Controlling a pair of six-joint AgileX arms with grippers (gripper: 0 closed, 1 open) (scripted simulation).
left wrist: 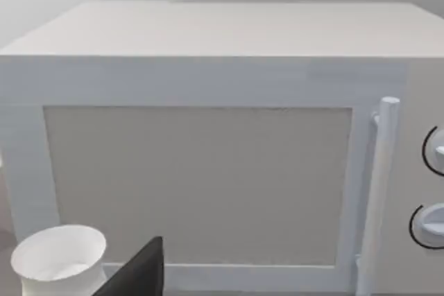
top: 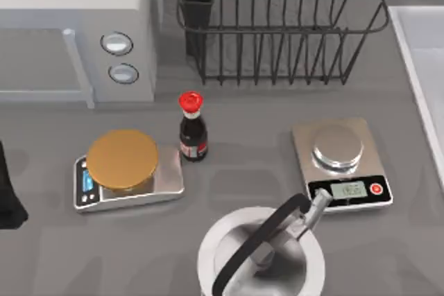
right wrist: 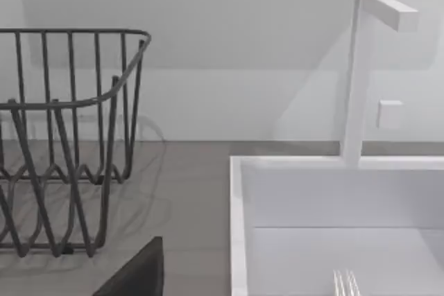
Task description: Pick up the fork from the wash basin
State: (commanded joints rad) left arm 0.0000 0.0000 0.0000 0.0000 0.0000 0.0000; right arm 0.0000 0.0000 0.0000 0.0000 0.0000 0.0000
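Silver fork (right wrist: 345,283) tines lie inside the wash basin (right wrist: 239,240), below the faucet (right wrist: 357,81). Approach step, no grasp yet. Gripper spread: cannot tell, either arm. Next: right arm descends into the basin beside the dish rack (right wrist: 69,136), aligned across the handle.

1. We count two kitchen scales: one (top: 128,178) carrying a golden disc (top: 123,159), one (top: 342,163) bare.
2. One soy sauce bottle (top: 192,128).
3. One kettle (top: 262,254).
4. One microwave (top: 76,39).
5. One dish rack (top: 277,22).
6. One wash basin (right wrist: 340,233), one fork (right wrist: 345,283), one faucet (right wrist: 361,74).
7. One white cup (left wrist: 59,261).
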